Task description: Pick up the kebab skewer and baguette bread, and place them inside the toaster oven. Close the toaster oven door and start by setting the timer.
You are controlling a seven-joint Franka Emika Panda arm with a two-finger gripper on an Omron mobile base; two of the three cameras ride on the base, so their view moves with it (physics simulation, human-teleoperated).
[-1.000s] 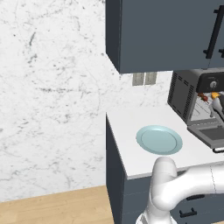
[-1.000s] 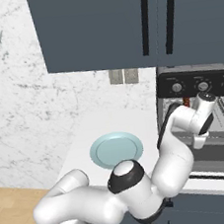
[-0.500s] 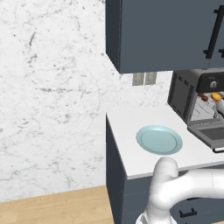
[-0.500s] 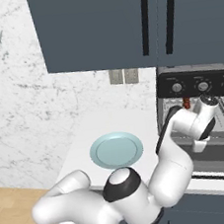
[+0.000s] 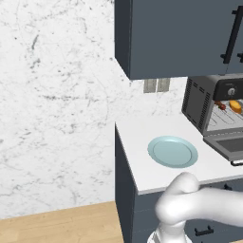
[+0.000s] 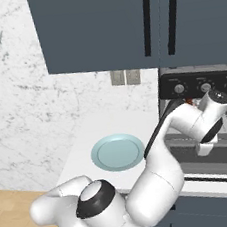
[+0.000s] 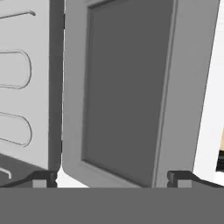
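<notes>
1. sitting on the white counter [image 5: 142,163] against the marbled wall: toaster oven [image 5: 197,102], dark and boxy, slotted vent side facing the left base view.
2. lying open and flat in front of the oven: toaster oven door [image 6: 211,155], grey-framed around a window, handle edge toward the counter front; also filling much of the hand view [image 7: 127,92].
3. resting inside the oven on the wire rack: baguette bread [image 5: 235,106], golden-orange, with the kebab skewer [image 5: 221,106] just beside it, red-brown chunks toward the vent side.
4. running along the top of the oven front: black control strip carrying round knobs, among them the timer [image 5: 231,91]; not telling from the right base view which knob is the timer.
5. hovering above the open door, pointing down at it: gripper [image 7: 113,177], fingertips [image 7: 43,177] standing wide apart at the bottom of the hand view, nothing between them.
6. reaching across from the lower left of the right base view: white arm, wrist in front of the oven mouth.
7. lying on the counter close beside the oven: pale blue plate [image 5: 172,151], bare.
8. hanging above: dark blue-grey cabinets [image 6: 124,23] with black bar handles.
</notes>
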